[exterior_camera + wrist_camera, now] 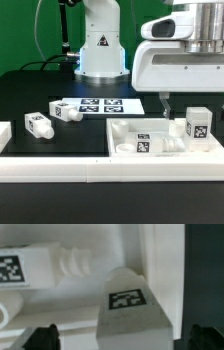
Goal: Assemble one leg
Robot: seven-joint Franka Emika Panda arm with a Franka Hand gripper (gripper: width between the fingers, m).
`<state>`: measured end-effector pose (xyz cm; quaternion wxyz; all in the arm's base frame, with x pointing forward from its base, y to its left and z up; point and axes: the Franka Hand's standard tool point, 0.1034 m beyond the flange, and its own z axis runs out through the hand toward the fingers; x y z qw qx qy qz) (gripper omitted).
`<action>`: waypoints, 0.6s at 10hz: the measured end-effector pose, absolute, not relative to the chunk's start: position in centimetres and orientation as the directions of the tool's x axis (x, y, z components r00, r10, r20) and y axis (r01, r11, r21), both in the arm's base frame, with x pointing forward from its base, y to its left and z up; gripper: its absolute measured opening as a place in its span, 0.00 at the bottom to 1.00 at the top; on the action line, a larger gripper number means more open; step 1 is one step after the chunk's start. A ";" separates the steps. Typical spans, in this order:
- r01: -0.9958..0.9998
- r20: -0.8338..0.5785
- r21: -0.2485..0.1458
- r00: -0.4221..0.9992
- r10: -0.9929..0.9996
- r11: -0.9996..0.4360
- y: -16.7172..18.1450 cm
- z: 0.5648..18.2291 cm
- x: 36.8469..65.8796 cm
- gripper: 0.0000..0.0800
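The step in hand is judged to be the approach to 1 small white plastic square-section leg [196, 124], which is stood upright on the large flat white square panel [125, 130], long axis vertical, tag outward. The gripper [120, 336] is held wide above the leg, nothing grasped. Closing on it is called for next.

The arm [185, 45] is glossy white with rounded housings and a grey band near the wrist. Its white, domed base [101, 45] carries a triangular black-and-white marking. The tool [120, 338] has two dark, narrow fingertips [44, 336].
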<state>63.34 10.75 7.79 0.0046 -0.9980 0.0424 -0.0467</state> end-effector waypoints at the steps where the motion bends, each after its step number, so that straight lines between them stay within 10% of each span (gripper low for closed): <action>1: -0.055 0.094 -0.005 0.994 -0.056 -0.998 10.7 7.8 63.4 0.81; 6: -0.099 0.093 -0.009 0.991 -0.099 -0.995 10.7 7.8 63.3 0.36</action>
